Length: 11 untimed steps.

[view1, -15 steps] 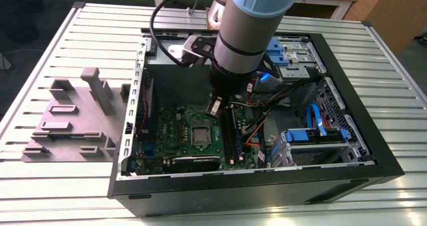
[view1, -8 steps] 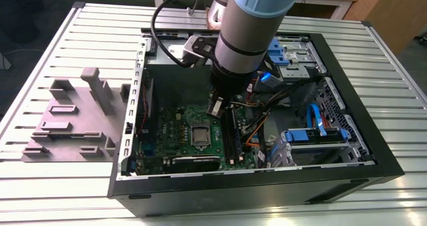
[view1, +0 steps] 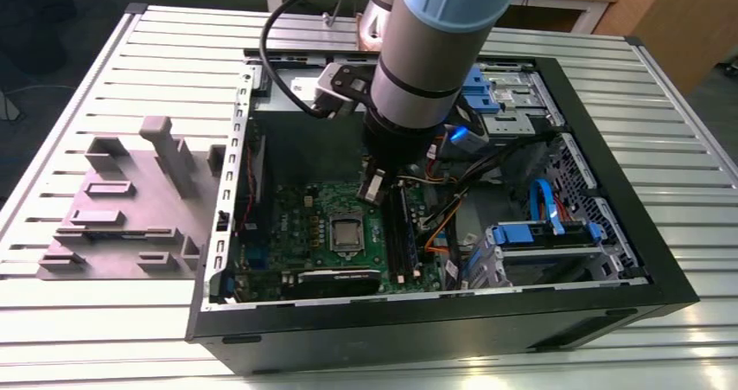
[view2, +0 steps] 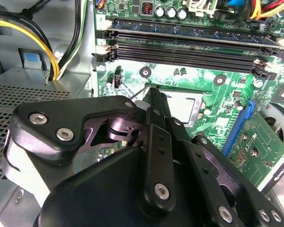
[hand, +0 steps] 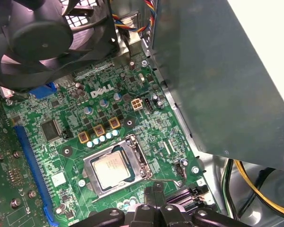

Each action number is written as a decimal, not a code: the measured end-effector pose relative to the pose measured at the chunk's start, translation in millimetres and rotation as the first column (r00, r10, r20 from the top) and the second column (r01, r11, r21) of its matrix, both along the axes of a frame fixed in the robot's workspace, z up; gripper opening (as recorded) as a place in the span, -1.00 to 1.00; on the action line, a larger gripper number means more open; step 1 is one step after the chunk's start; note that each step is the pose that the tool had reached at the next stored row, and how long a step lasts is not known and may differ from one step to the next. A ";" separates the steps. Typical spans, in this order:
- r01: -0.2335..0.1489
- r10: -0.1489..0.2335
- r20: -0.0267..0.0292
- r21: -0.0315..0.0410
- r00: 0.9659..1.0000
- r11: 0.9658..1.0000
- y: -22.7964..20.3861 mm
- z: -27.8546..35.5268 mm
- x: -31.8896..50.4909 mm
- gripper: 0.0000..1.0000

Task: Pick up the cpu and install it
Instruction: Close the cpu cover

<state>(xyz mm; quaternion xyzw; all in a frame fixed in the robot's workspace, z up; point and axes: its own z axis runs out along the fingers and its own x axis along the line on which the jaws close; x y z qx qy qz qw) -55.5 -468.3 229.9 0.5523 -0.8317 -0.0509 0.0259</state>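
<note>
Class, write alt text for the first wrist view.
A silvery cpu sits in its metal socket frame on a green motherboard, with the black gripper beside the socket. A black fan hangs over one corner.

White logo lettering on motherboard; cpu print probably illegible.

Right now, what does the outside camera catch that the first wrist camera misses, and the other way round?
The exterior view takes in the whole black computer case, the grey plastic tray beside it on the slatted table, and the arm reaching in. The first wrist view adds a black fan and yellow cables. Both show the green motherboard with the cpu lying in its socket.
</note>
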 end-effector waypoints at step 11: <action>0.000 0.000 0.000 0.000 1.000 1.000 1.6 -0.1 0.2 -0.80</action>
